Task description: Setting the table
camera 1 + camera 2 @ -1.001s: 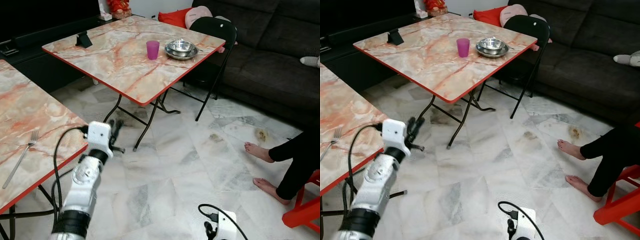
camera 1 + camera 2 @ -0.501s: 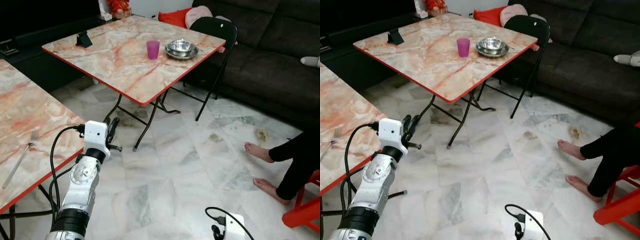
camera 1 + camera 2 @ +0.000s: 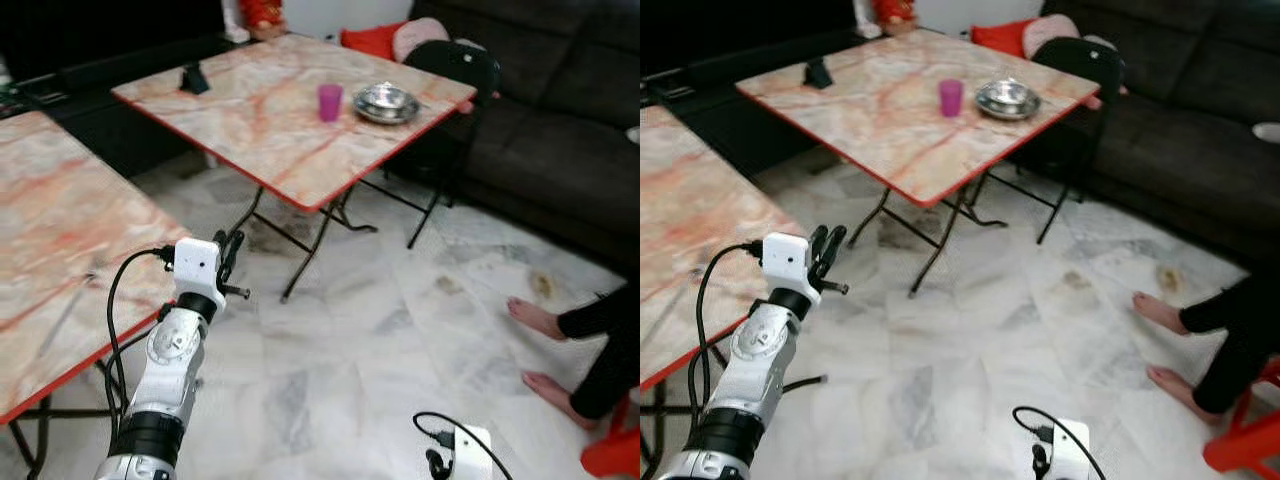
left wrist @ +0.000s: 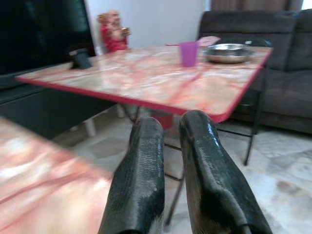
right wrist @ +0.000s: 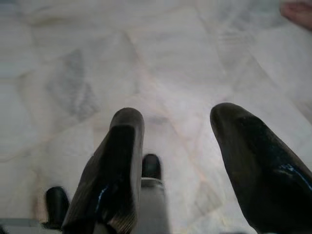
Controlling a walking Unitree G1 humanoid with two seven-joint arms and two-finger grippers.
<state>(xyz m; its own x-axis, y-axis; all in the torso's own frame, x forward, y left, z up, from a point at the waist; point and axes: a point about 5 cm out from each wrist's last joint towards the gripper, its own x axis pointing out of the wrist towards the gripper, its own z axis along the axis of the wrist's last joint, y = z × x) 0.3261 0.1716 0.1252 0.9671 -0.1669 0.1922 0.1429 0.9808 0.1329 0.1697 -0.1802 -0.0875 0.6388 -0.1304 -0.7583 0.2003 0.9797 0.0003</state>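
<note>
The left claw (image 3: 231, 252), fingers slightly apart and empty, hovered lower left; the right claw (image 5: 175, 161) hung spread. Next step likely: approaching the purple plastic cup (image 3: 329, 102) on the upper marble-patterned red-edged table (image 3: 270, 150).

Counts, far tabletop (image 3: 290, 150) and room:
1 purple cup (image 3: 329, 101), 1 steel bowl (image 3: 386, 101), 1 black phone stand (image 3: 193, 77), 2 tabletops, 1 folding chair (image 3: 455, 62).
</note>
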